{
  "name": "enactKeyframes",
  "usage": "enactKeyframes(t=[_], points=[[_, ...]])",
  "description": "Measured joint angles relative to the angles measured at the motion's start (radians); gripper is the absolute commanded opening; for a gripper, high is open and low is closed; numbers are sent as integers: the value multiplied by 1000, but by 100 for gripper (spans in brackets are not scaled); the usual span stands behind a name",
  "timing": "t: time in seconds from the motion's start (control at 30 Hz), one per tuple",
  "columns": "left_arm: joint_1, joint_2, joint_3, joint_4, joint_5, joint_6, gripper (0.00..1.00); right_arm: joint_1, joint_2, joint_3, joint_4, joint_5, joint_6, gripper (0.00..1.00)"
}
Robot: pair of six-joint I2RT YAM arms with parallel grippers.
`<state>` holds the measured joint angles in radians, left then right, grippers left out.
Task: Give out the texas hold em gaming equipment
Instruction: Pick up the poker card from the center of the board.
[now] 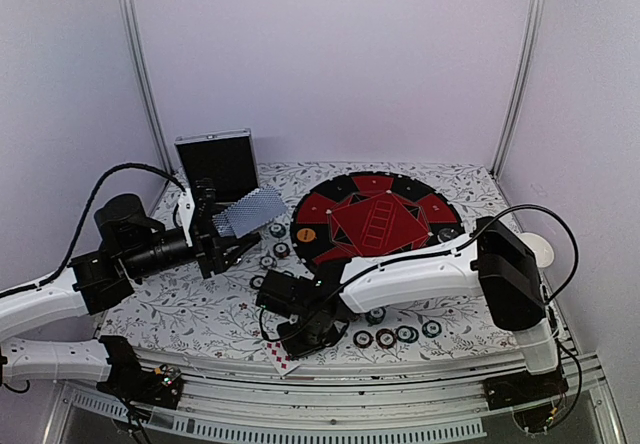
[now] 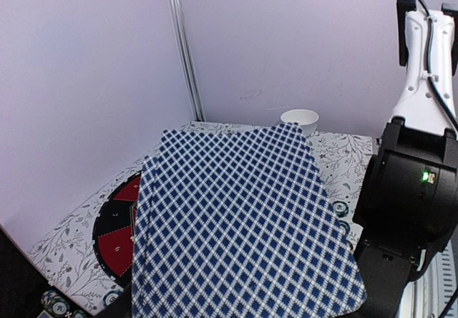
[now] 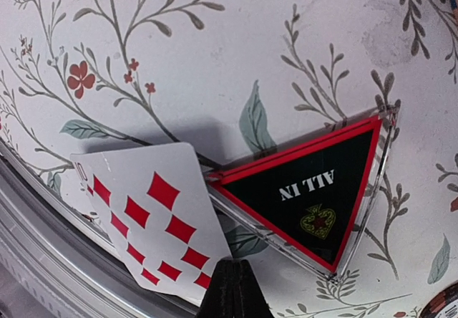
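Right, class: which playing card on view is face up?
The white red-diamonds card at the table's near edge, beside the black-and-red ALL IN triangle; the blue-checked cards held up at left show only backs.

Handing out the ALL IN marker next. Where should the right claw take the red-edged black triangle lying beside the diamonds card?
Likely from straight above: the red-edged black triangle lies flat, so only its clear rim offers purchase. Pinch across the wide end, opposite the tip that the red-diamonds playing card meets.

"ALL IN" on the red-black triangle point(image 3: 315, 203)
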<state>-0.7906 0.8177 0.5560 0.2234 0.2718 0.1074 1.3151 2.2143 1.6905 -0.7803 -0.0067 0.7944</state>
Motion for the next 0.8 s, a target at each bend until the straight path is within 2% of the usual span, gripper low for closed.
enactKeyframes(t=[0.47, 0.63, 0.77, 0.8], points=[[0, -8, 0, 0, 0, 5, 52, -27, -171, -242, 210, -106, -36, 3], [0, -8, 0, 0, 0, 5, 52, -35, -237, -311, 306, -168, -43, 17], [0, -8, 0, 0, 0, 10, 52, -33, -333, -450, 408, -223, 2, 18], [0, -8, 0, 0, 0, 12, 52, -30, -350, -470, 415, -222, 2, 22]])
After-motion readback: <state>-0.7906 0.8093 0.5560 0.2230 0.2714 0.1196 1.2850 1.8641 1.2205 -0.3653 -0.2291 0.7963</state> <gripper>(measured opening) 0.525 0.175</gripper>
